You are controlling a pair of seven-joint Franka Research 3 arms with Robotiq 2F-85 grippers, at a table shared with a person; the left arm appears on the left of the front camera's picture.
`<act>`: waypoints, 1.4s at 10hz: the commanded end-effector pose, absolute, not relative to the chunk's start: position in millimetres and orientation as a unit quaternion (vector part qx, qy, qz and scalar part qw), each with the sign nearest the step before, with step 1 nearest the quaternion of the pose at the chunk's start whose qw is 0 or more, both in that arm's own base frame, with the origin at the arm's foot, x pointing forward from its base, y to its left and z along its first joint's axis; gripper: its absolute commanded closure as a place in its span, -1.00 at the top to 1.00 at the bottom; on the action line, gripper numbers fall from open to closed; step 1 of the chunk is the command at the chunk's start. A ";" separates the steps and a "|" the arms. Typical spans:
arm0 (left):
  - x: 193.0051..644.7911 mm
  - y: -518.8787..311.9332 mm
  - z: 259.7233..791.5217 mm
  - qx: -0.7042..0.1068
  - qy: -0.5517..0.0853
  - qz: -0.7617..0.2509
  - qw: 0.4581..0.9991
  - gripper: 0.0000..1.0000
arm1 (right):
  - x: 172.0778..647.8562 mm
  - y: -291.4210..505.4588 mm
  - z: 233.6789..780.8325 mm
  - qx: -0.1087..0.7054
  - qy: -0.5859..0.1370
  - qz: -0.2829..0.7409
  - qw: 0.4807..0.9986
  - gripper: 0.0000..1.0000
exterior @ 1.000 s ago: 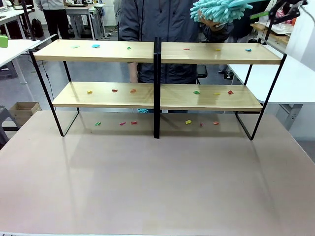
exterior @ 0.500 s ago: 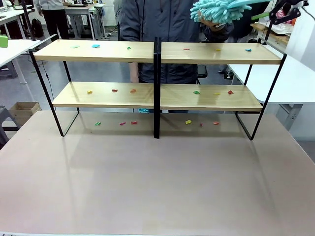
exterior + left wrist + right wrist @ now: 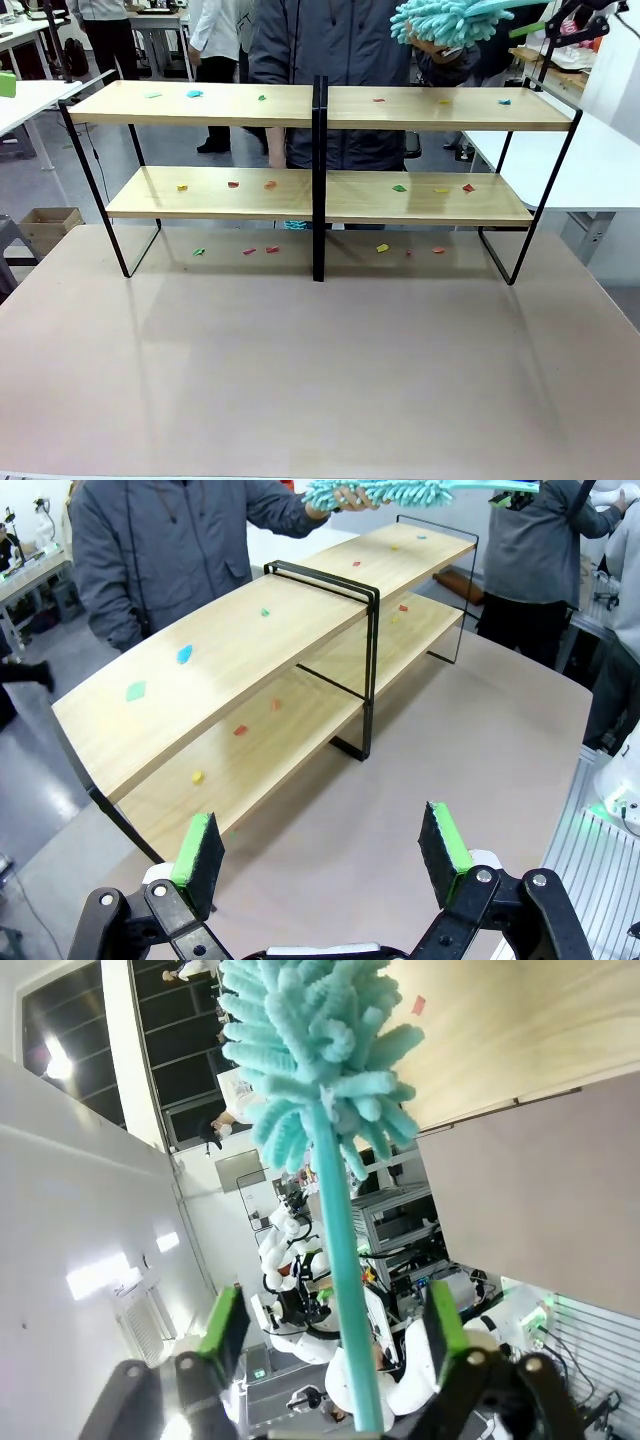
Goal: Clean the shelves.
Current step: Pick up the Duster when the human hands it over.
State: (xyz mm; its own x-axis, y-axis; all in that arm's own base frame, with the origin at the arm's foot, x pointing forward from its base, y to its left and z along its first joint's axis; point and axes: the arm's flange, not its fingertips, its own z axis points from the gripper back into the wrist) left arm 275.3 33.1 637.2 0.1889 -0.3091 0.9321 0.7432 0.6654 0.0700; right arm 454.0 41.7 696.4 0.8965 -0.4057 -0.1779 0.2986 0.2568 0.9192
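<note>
Shelves (image 3: 200, 104) stand at the 12 o'clock edge of the table (image 3: 320, 380), coloured scraps (image 3: 194, 93) on both tiers. Left gripper (image 3: 320, 832): fingers spread wide. Right gripper (image 3: 333, 1325): fingers apart either side of the teal duster (image 3: 310, 1050) handle, at 1 o'clock.

The shelves (image 3: 220, 105) stand on the table (image 3: 320, 380), a person (image 3: 340, 40) behind them.

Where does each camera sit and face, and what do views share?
Front: fixed between the arms, facing across the table at the shelves and the person; right gripper top right.
Left wrist: off the shelves' left end, looking along them; left gripper open below.
Right wrist: rolled, looking along the duster; own fingers flank its handle.
Shared: shelves, duster.
</note>
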 end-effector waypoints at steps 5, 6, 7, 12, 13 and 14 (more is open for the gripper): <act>275.4 33.2 636.3 -0.206 -0.530 -0.358 0.741 1.00 | 457.2 46.4 696.5 0.559 -0.043 -0.236 0.794 -0.90; 275.4 33.2 636.3 -0.206 -0.530 -0.358 0.741 1.00 | 456.8 45.1 696.0 0.558 -0.043 -0.237 0.794 -1.00; 275.4 33.2 636.3 -0.206 -0.530 -0.358 0.741 1.00 | 456.1 43.7 695.4 0.559 -0.043 -0.237 0.794 -1.00; 275.4 33.2 636.3 -0.206 -0.530 -0.358 0.741 1.00 | 411.7 9.3 730.8 0.549 -0.046 -0.110 0.827 -1.00; 275.4 33.2 636.3 -0.206 -0.530 -0.358 0.741 1.00 | 370.0 -15.9 759.9 0.540 -0.063 -0.038 0.839 -1.00; 275.4 33.2 636.3 -0.206 -0.530 -0.358 0.741 1.00 | 320.6 -42.1 786.8 0.526 -0.071 0.031 0.847 -1.00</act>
